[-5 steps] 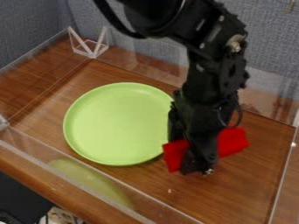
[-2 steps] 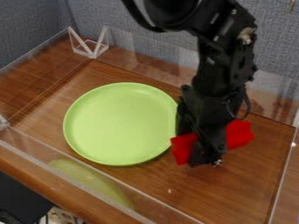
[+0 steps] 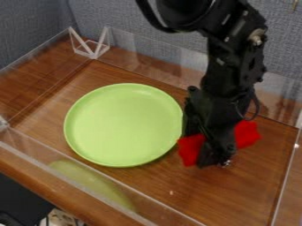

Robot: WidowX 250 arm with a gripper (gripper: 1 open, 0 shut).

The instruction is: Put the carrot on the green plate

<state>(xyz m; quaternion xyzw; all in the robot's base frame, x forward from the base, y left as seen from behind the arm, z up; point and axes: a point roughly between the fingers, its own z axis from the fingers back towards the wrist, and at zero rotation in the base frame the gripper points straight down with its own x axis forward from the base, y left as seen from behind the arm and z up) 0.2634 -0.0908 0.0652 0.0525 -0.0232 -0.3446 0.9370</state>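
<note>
- End effector (image 3: 214, 157) pointed straight down – its jaws are seen astride the carrot (image 3: 242, 134), clasped around the red bar's middle, low over the bench (image 3: 48, 84).
- Carrot is found just right of the green plate (image 3: 123, 124), off its rim.
- No writing or label can be read anywhere.
- Dark wood bench is enclosed by clear walls; a white wire stand (image 3: 88, 41) is set at the back – grey backdrop behind.

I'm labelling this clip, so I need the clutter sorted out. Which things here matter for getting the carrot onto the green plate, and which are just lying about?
Part of the job:
carrot
green plate
gripper

Just lying about:
white wire stand
</note>
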